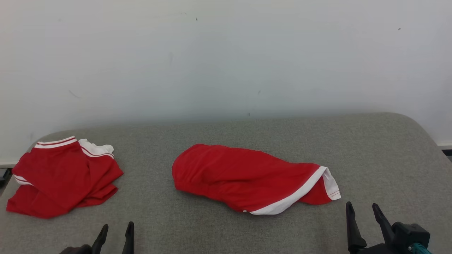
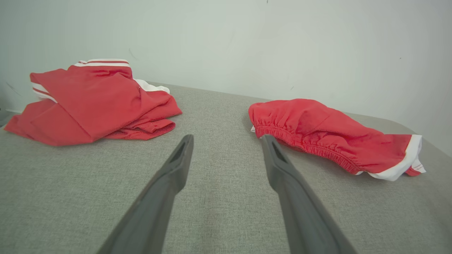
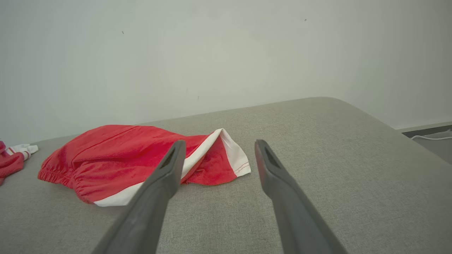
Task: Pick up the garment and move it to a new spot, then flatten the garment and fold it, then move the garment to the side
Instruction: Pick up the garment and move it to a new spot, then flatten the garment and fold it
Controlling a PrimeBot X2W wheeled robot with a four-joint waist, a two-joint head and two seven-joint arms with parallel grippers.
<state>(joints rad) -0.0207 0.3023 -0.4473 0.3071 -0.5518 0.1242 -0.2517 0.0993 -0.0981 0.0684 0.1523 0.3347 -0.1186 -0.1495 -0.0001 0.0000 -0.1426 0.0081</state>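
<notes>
A crumpled red garment with white trim is laid centrally on the grey fabric counter, seemingly awaiting pickup. The left gripper and right gripper are held short of it, jaws spread, empty.

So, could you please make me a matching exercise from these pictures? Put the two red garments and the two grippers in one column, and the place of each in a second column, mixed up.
Column 1
1. red shorts
2. bunched red garment
3. left gripper
4. right gripper

Column 2
A. open and empty, at the lower right of the head view
B. at the far left of the grey surface
C. in the middle of the surface
D. open and empty, at the lower left of the head view

Pairs: 1-C, 2-B, 3-D, 4-A
</notes>
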